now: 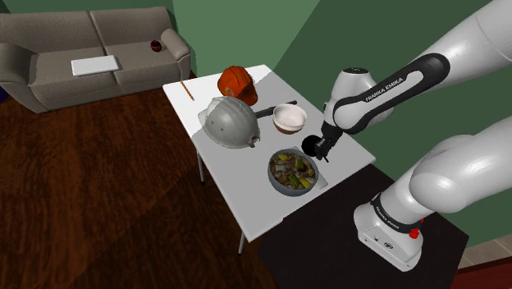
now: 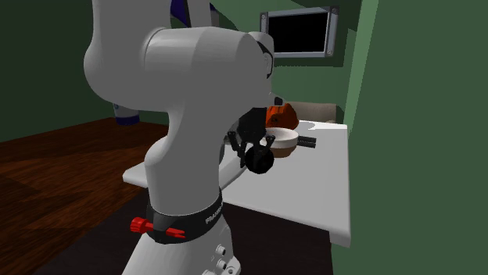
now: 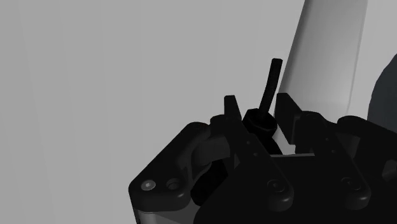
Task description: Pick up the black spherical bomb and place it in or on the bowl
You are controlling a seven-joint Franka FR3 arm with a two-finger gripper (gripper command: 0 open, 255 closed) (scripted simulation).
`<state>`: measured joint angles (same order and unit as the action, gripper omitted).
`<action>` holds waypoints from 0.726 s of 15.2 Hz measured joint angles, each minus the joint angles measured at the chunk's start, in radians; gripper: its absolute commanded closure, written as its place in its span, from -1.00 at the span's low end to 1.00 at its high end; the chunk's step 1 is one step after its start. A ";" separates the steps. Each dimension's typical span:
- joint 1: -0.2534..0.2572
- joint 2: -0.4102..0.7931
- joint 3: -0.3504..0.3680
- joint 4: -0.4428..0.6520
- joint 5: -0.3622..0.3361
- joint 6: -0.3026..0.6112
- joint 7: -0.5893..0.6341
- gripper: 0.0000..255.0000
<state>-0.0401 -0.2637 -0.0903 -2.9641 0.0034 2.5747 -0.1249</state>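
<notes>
Black claw (image 3: 257,108) clasps the round black bomb (image 1: 311,147) above the table (image 1: 238,190), at the white bowl's (image 1: 289,119) five o'clock in the shoulder view.

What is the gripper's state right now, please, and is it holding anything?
The gripper is closed, its fingers clasping the black spherical bomb.

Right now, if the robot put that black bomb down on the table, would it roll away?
Probably: the bomb looks round, so on the flat table it would likely roll. It seems hard: the end effector pinches it without squashing it. The white bowl has curved sides that should hold it still.
</notes>
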 measured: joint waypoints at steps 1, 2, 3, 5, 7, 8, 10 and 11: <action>0.000 0.000 0.000 0.000 0.000 0.000 0.000 1.00; 0.000 0.000 0.000 0.000 0.000 0.000 0.000 1.00; -0.001 -0.010 0.001 0.001 -0.001 -0.010 0.001 1.00; -0.004 -0.043 0.002 0.006 -0.005 -0.048 0.005 1.00; -0.006 -0.081 0.004 0.009 -0.009 -0.089 0.008 1.00; -0.007 -0.100 0.005 0.008 -0.011 -0.107 0.010 1.00; -0.009 -0.135 0.008 0.016 -0.013 -0.149 0.013 1.00; -0.010 -0.152 0.009 0.017 -0.014 -0.168 0.015 1.00</action>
<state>-0.0499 -0.4154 -0.0817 -2.9467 -0.0105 2.4066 -0.1103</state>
